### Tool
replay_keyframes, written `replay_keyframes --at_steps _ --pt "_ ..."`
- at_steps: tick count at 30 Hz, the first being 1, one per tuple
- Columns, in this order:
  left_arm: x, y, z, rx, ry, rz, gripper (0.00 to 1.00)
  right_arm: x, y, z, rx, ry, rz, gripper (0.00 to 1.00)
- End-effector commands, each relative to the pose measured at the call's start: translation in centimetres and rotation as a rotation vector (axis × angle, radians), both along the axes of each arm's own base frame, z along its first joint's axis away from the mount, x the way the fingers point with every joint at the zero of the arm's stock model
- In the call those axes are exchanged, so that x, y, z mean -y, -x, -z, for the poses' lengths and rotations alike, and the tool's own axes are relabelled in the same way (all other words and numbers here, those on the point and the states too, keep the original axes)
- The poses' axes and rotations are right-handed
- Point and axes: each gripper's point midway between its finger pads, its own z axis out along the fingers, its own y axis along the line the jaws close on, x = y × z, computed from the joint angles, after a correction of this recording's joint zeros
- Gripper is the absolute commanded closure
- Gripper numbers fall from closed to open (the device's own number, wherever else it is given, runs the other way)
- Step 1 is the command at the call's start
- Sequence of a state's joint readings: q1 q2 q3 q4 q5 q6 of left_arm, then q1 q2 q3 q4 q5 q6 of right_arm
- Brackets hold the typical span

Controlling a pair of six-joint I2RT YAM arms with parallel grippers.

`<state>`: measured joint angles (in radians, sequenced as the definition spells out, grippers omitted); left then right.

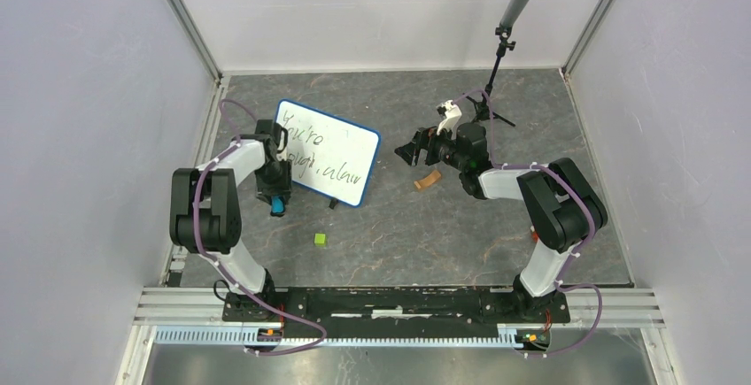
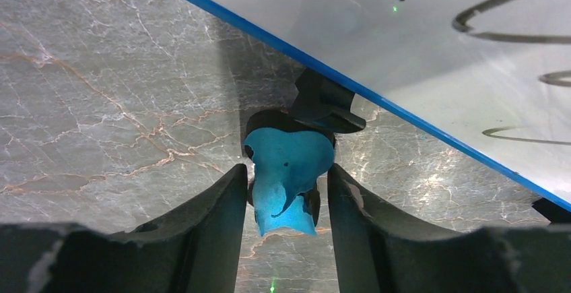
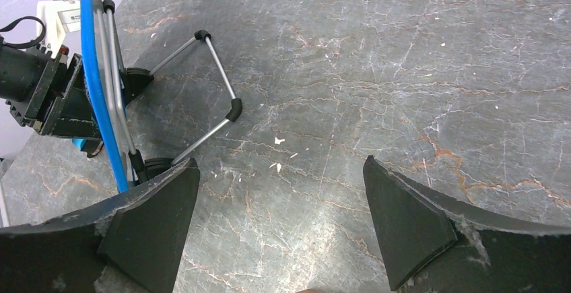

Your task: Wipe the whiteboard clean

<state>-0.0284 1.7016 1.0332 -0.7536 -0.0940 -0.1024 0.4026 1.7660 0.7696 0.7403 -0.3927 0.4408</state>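
The whiteboard (image 1: 341, 150) has a blue frame and black handwriting and stands tilted on its feet at the left middle of the table. My left gripper (image 1: 277, 201) is at the board's lower left edge, part open around a blue eraser (image 2: 288, 172). The eraser is just below the board's blue frame (image 2: 417, 44), next to a black foot (image 2: 323, 101). My right gripper (image 1: 414, 148) is open and empty, low over bare table (image 3: 277, 165), to the right of the board. The right wrist view shows the board edge-on (image 3: 91, 71) with its wire stand (image 3: 215, 71).
A microphone on a tripod stand (image 1: 509, 22) is at the back right. A small brown piece (image 1: 427, 180) lies just near of my right gripper. A small green cube (image 1: 320, 239) lies near the front, below the board. Walls enclose the table on three sides.
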Motion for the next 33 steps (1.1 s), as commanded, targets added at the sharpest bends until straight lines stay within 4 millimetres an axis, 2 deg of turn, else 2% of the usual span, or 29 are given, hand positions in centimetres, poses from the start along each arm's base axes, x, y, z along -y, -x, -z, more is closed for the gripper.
replay_keyframes --at_steps 1,3,9,14,26,33 --pt "0.0 -1.3 -1.8 0.084 0.002 0.021 0.45 0.0 -0.1 -1.1 0.037 -0.017 -0.009 0.03" --pt "0.1 -1.5 -2.1 0.103 0.007 0.02 0.45 0.0 -0.1 -1.1 0.04 -0.011 -0.013 0.03" --pt "0.3 -1.5 -2.1 0.107 0.017 0.023 0.54 -0.9 0.2 -1.6 0.067 0.006 -0.054 0.03" --pt "0.4 -1.4 -1.7 0.086 0.024 0.023 0.5 -1.0 0.5 -2.4 0.079 0.006 -0.064 0.03" --pt "0.5 -1.3 -1.0 0.059 0.032 0.018 0.48 -1.0 1.4 -5.0 0.135 0.002 -0.082 0.03" --pt "0.5 -1.3 -1.3 0.067 0.029 0.015 0.6 -1.6 1.8 -5.5 0.148 0.002 -0.094 0.03"
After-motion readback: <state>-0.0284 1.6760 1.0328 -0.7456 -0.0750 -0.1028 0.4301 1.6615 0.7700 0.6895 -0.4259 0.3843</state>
